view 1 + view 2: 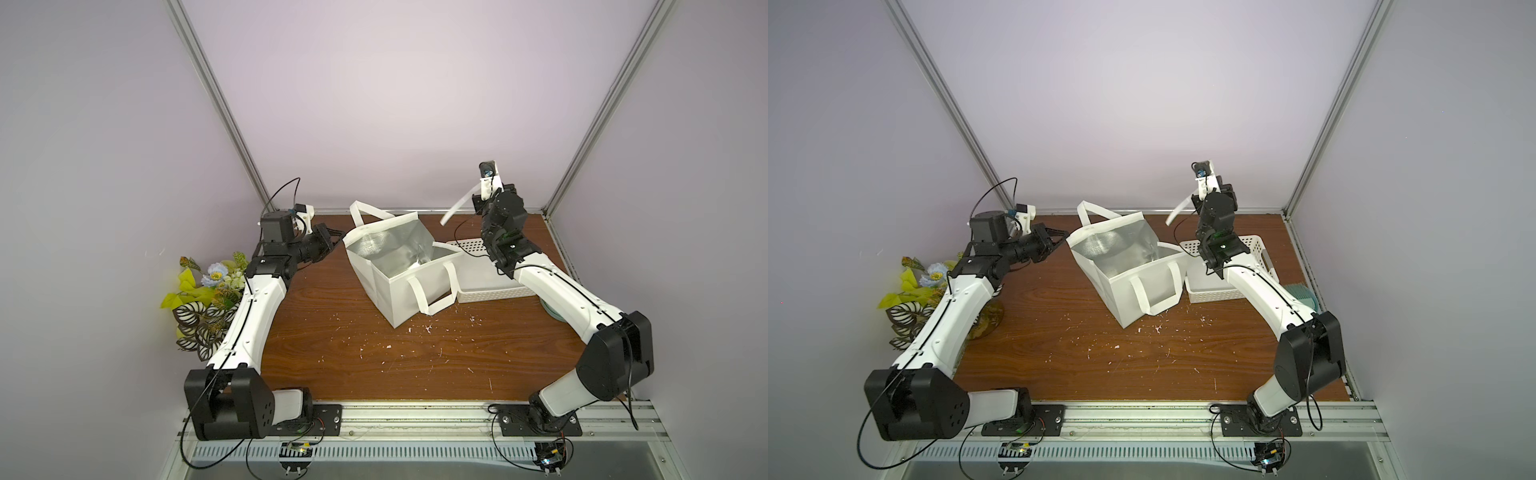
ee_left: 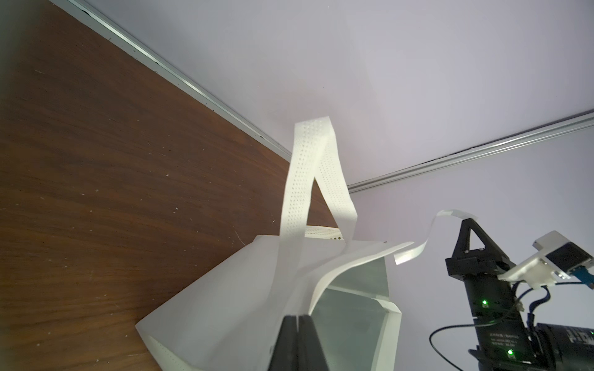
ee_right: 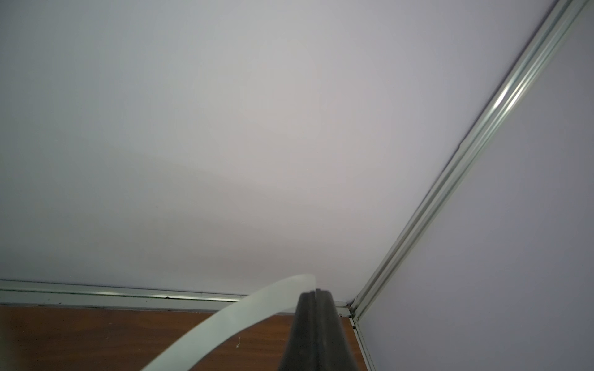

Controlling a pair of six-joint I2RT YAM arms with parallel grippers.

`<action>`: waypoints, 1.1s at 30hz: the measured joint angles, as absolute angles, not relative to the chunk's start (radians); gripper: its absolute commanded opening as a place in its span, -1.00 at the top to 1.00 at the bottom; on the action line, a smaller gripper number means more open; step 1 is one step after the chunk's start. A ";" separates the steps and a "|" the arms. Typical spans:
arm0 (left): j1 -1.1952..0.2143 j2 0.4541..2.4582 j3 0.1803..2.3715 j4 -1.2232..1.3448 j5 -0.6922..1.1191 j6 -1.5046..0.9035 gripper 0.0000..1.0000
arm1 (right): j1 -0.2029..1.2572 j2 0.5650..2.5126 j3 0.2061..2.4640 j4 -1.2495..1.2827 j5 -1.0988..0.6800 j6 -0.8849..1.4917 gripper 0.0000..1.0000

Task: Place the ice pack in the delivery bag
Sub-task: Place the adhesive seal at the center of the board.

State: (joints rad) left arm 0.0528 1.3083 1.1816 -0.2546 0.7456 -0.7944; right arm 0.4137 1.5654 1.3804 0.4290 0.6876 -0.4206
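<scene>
- Looking for the ice pack: I cannot tell it apart with certainty. The floor of the white basket (image 1: 494, 293) looks bare; inside the bag already is my best guess.
- The foil lining of the delivery bag (image 1: 395, 291) shows nothing clearly lying in it, as far as I can see.
- The basket sits toward the back right corner of the table (image 1: 374, 365), just beside the bag's right wall and maybe touching it. The bag stands mid-table, nearer the back edge, mouth up.
- My right gripper (image 3: 316, 294) is clenched on a white strip of tape (image 1: 455, 208), raised high over the basket's back end.
- My right arm is much the nearer. Its forearm crosses above the basket and hides part of it.
- My left gripper (image 1: 1062, 238) is clamped, it seems, on the left corner of the bag's rim. The bag stands between it and the basket.
- Judgement: the tape has to go first. Then over to the bag to close its mouth.
- In the way: the near strap handle (image 1: 419, 297), which droops toward the basket.
- The fake flowers (image 1: 208, 282) at the left edge and the green ribbed disc (image 1: 1302, 293) at the right edge are well apart.
</scene>
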 measured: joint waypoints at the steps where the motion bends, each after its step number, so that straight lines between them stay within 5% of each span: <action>1: 0.056 1.308 1.184 -0.260 0.743 -0.791 1.00 | 0.397 1.570 1.390 0.422 0.697 -0.413 1.00; 10: 0.059 1.307 1.192 -0.289 0.734 -0.778 1.00 | 0.249 1.699 1.532 0.337 0.649 -0.326 1.00; 26: 0.059 1.295 1.192 -0.294 0.736 -0.753 0.99 | 0.260 2.119 1.677 0.164 0.397 -0.031 0.96; 27: 0.059 1.293 1.192 -0.296 0.735 -0.749 0.97 | 0.258 2.127 1.677 0.154 0.396 -0.024 0.55; 29: 0.059 1.291 1.192 -0.298 0.735 -0.739 0.90 | 0.254 2.134 1.676 0.132 0.392 -0.010 0.22; 31: 0.059 1.290 1.192 -0.299 0.735 -0.725 0.56 | 0.250 2.129 1.670 0.117 0.386 -0.008 -0.34; 33: 0.060 1.288 1.192 -0.301 0.728 -0.716 0.23 | 0.246 2.106 1.648 0.115 0.377 -0.006 -0.53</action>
